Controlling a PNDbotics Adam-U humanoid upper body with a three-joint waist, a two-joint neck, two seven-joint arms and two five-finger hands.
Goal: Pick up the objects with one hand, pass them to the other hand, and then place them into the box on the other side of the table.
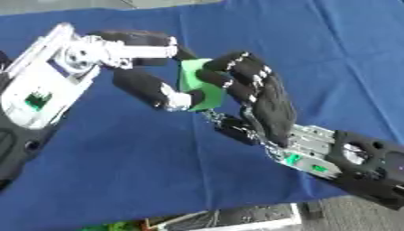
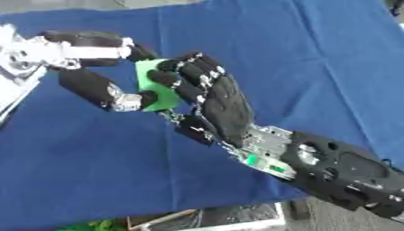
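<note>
A green block hangs above the blue table between my two hands. My left hand reaches in from the upper left. One of its black fingers lies across the block's top edge and its thumb presses the lower left corner, so it pinches the block. From the lower right comes my right hand, back of the hand toward the camera, with its fingers curled over the block's right edge. Most of the block's right side is hidden behind those fingers.
A blue cloth covers the whole table. Its near edge runs along the bottom of the view, with grey floor and a metal-framed item below it. Something green peeks out at the bottom left.
</note>
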